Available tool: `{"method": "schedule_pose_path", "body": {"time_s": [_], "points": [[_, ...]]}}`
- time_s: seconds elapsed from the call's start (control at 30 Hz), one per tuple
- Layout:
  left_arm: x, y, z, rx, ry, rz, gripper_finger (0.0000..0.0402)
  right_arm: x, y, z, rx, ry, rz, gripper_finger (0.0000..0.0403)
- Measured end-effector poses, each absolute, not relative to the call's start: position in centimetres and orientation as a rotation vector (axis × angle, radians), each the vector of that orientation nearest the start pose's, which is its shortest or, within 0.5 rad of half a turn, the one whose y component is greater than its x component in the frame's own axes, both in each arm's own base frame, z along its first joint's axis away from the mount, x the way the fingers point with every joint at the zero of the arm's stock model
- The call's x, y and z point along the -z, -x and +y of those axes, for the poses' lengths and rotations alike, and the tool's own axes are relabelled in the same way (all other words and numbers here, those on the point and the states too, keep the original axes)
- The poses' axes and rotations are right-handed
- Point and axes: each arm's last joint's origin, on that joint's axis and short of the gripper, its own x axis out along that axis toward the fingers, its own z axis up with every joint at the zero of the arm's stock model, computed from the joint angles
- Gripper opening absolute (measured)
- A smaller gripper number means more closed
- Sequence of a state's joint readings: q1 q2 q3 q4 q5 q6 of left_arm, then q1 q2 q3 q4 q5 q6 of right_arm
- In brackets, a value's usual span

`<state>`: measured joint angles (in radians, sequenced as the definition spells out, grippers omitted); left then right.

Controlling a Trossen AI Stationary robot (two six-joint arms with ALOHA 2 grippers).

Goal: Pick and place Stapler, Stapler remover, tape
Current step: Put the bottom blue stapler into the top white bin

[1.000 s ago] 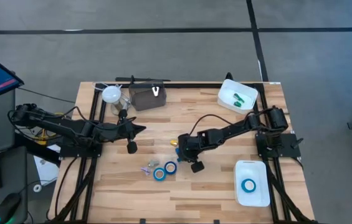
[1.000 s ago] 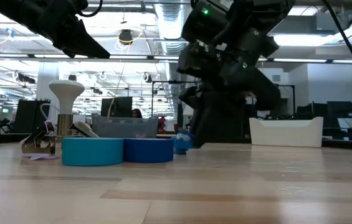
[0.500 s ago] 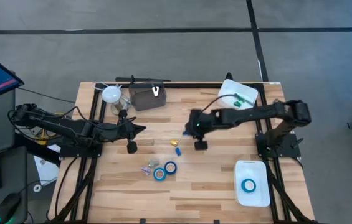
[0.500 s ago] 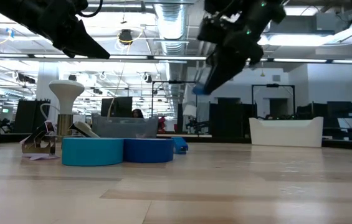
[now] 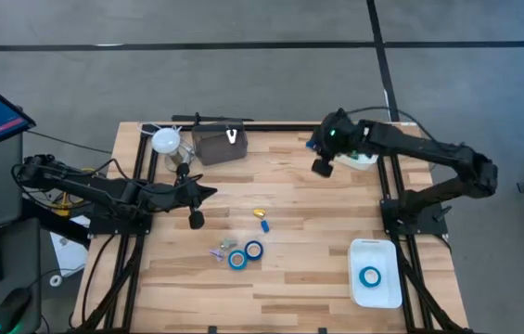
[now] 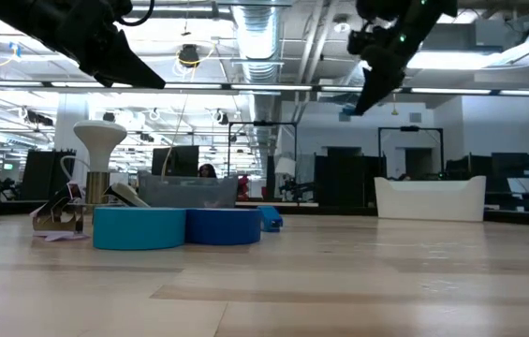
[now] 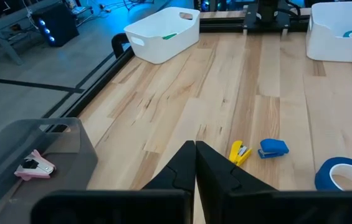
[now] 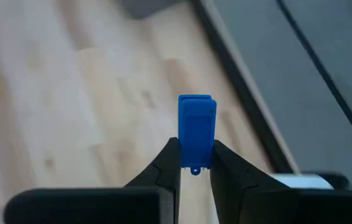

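Note:
My right gripper (image 8: 195, 148) is shut on a small blue stapler (image 8: 196, 124) and hangs high over the table's far right part (image 5: 322, 166), beside the far white bin (image 5: 364, 160). My left gripper (image 5: 208, 192) is shut and empty, raised over the table's left middle. Two blue tape rolls (image 5: 246, 253) lie flat on the wood, and a third (image 5: 370, 276) lies in the near white bin. A yellow stapler (image 5: 260, 213) and another blue stapler (image 5: 264, 224) lie mid-table. A pink staple remover (image 7: 33, 165) sits in the grey bin (image 5: 217, 146). My right gripper pinches the blue stapler between its two fingers (image 8: 169, 162), by one end (image 8: 194, 158). The rest of its body juts out beyond the fingertips. The stapler is lifted clear of the table, seen high in the low view (image 6: 348, 110).
Small purple items (image 5: 217, 250) lie left of the tape rolls. A white lamp-like object (image 5: 166, 141) stands at the far left. The far white bin holds green items (image 7: 169, 36). Black frame rails (image 5: 387, 186) run along both table sides. Bare wood stretches across the near half.
My right gripper has risen from the table's middle, beside the tape rolls, carrying the blue stapler. It has swung toward the far right corner and now stands by the far white bin. The stapler is lifted clear. The left arm has kept still.

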<state>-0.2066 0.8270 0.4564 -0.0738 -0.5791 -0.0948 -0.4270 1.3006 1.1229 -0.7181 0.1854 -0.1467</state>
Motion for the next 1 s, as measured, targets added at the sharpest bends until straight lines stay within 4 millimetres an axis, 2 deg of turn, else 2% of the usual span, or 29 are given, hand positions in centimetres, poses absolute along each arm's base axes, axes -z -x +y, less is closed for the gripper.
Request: {"method": "schedule_pose_path", "body": {"time_s": [0.17,0.4,0.73,1.0], "points": [[-22.5,-17.4,-2.0,-0.385,-0.079,0.395,0.0003,-29.7,-21.1,-15.1,0.685,-0.121,0.955,0.0045],[-22.5,-17.4,-2.0,-0.385,-0.079,0.395,0.0003,-27.7,-18.7,-19.0,0.849,-0.303,1.049,0.0045],[-22.5,-17.4,-2.0,-0.385,-0.079,0.395,0.0003,-22.9,-18.7,-22.7,0.899,-0.472,1.199,0.0045],[-22.5,-17.4,-2.0,-0.385,-0.079,0.395,0.0003,-18.9,-19.3,-23.9,0.891,-0.557,1.344,0.0045]]}}
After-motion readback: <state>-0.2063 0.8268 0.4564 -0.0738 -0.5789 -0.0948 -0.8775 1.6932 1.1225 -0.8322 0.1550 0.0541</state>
